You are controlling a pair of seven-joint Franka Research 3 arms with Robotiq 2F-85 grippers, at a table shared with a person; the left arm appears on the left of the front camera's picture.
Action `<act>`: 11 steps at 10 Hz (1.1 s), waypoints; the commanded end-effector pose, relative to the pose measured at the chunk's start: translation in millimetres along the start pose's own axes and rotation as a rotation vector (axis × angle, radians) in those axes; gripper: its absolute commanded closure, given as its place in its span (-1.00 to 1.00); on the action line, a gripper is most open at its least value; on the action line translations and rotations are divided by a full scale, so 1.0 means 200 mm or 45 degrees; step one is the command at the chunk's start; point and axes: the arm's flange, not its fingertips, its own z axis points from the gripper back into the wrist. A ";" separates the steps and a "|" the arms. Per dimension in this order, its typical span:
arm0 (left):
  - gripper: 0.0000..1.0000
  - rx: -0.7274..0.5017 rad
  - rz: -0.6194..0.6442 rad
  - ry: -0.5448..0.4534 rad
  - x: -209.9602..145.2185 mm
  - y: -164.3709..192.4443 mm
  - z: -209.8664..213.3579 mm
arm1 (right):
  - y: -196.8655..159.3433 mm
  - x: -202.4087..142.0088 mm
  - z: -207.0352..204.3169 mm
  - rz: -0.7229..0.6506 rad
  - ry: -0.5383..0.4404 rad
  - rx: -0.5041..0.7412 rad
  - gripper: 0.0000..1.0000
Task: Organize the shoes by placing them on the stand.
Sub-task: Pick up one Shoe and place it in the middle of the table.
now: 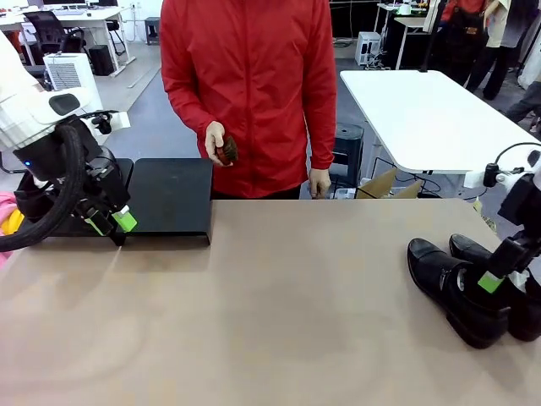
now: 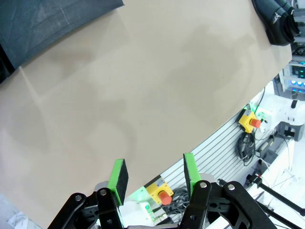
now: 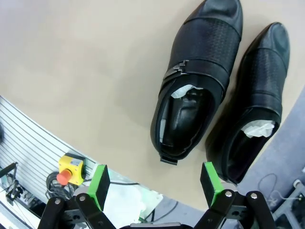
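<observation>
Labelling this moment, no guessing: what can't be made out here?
Front view: the brown thing in the person's hand, too small to identify.
Front view: the stand's left panel, hidden behind the left arm.
Front view: the right-hand shoe, covered by the right arm and cut by the edge.
Left wrist view: shoes, cut off at the corner.

No lettering, brand mark, number or sign is legible anywhere: the shoes (image 3: 198, 57), the stand (image 1: 173, 196) and the yellow button boxes (image 2: 247, 120) show nothing readable.

Tilted-down left arm (image 1: 34, 114), jaws partly apart (empty), right arm (image 1: 517, 203) low, jaws wide.
</observation>
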 end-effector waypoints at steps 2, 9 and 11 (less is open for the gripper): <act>-0.25 -0.021 -0.011 -0.010 -0.02 0.00 0.00 | -0.05 -0.02 -0.02 0.021 0.002 -0.022 -0.89; -0.25 -0.021 -0.011 -0.010 -0.02 0.00 0.00 | -0.06 0.12 -0.23 -0.272 -0.018 -0.349 -0.50; -0.25 -0.021 -0.011 -0.010 -0.02 0.00 0.00 | -0.09 0.13 -0.27 -0.287 0.006 -0.330 -0.50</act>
